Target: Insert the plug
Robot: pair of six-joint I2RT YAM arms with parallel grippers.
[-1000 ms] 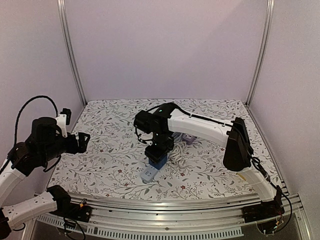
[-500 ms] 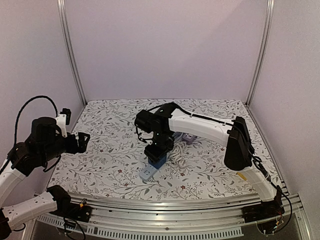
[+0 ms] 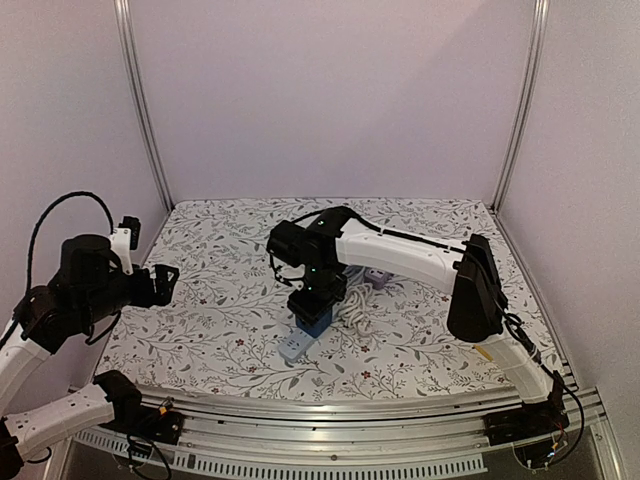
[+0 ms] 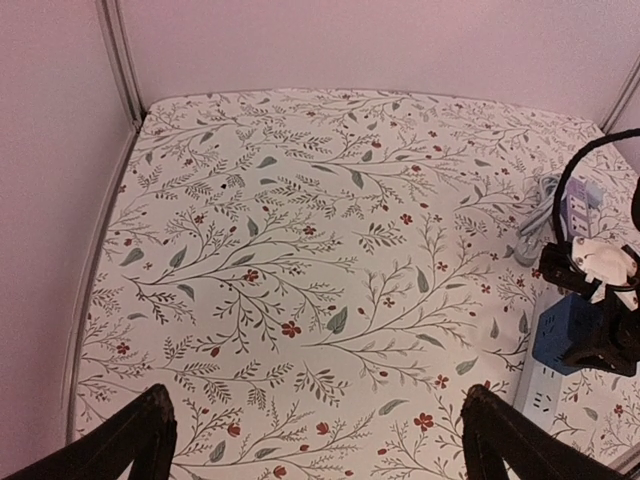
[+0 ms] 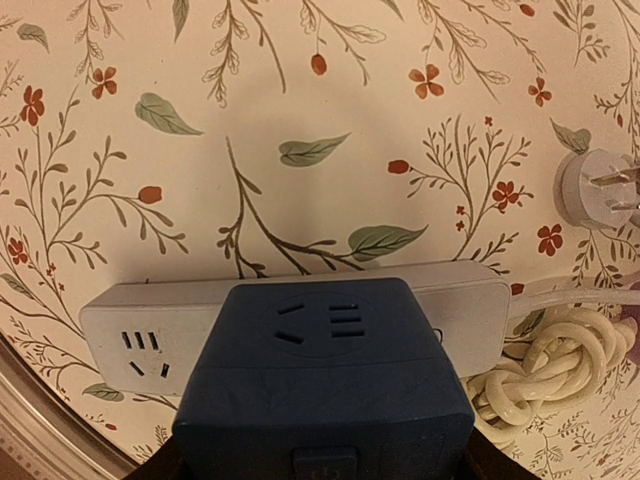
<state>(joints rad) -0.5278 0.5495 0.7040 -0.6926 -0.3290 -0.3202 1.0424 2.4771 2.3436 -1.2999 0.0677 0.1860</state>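
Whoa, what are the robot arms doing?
The right gripper holds a blue plug right on top of a white power strip on the flowery table. It looks like it's pushing the plug in, but I can't tell if it's all the way in. The left gripper is open and empty, off to the side.

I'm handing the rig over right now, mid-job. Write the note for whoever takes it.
Right gripper: jaws closed on the blue plug, over the middle of the white power strip.
Left gripper: jaws open, empty, well off to the left.
Done: plug grasped and set over the strip.
Left: seating cannot be confirmed from here; press home, release, withdraw.
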